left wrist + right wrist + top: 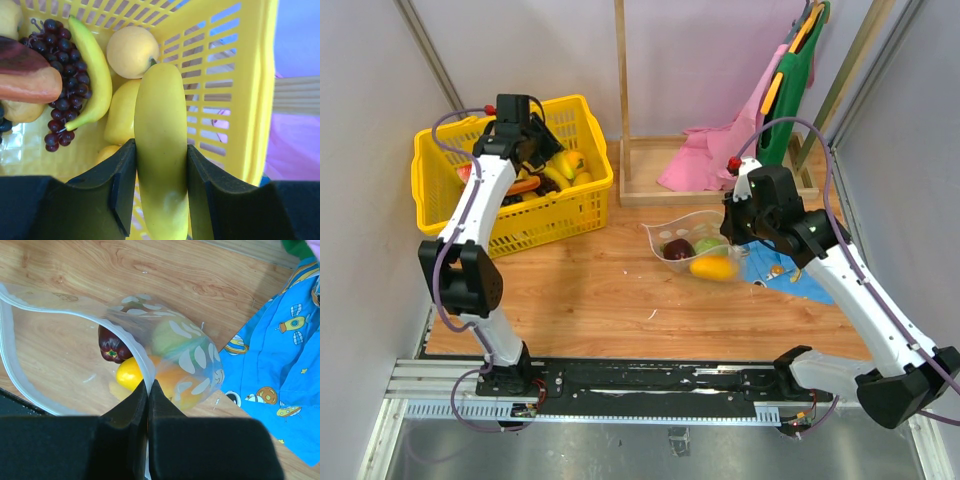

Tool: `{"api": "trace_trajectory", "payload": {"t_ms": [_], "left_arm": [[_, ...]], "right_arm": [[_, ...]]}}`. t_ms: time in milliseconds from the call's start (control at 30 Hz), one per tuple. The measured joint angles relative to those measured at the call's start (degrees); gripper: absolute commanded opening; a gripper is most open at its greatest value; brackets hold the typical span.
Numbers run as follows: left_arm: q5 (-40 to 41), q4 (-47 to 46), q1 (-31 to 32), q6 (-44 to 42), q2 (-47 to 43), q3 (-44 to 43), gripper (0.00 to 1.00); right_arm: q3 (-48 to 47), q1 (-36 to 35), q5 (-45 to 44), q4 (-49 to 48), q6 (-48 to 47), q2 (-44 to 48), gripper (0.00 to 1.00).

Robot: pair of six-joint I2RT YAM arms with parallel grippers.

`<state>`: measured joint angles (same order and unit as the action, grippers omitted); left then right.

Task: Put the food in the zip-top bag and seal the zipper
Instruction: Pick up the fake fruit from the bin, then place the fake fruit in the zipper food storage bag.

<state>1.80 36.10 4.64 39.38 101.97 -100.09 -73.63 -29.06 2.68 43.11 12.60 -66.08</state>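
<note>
My left gripper (534, 141) is over the yellow basket (448, 151) and is shut on a yellow banana (160, 150), which stands between the jaws. More food lies in the basket: a second banana (95, 70), dark grapes (65, 75) and a pale yellow apple (132, 50). The clear dotted zip-top bag (692, 232) hangs from my right gripper with its mouth open. It holds a dark purple piece (112, 347), a green round fruit (167, 337) and a yellow-orange pepper (130, 374). My right gripper (148, 383) is shut on the white zipper strip (10, 340) at the bag's mouth.
A blue patterned cloth (790, 275) lies right of the bag, under my right arm. A pink cloth (710, 160) and a low wooden frame (650, 190) are behind the bag. A green and orange item (798, 70) hangs at the back right.
</note>
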Motion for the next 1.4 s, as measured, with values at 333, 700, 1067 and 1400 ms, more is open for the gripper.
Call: {"api": "trace_trajectory", "payload": {"t_ms": [333,700,1067,1400], "left_arm": [[-8.3,-5.3,0.6,-5.9,-14.1,8.5,0.01],[-18.8,-12.0,11.7,-19.7,-23.8,12.5,0.0],[-31.2,-13.3,22.4,-38.5,-25.7,16.1,0.03],[-37.9,-9.0,29.3,-52.4,-25.8,16.3,0.03]], "right_arm": [[0.3,0.0,1.0,-0.1,0.9,0.2,0.01],[0.3,0.0,1.9,-0.5,1.3,0.2,0.01],[0.3,0.0,2.3,-0.9,1.4,0.1,0.01],[0.3,0.0,2.3,-0.9,1.4,0.1,0.01]]}}
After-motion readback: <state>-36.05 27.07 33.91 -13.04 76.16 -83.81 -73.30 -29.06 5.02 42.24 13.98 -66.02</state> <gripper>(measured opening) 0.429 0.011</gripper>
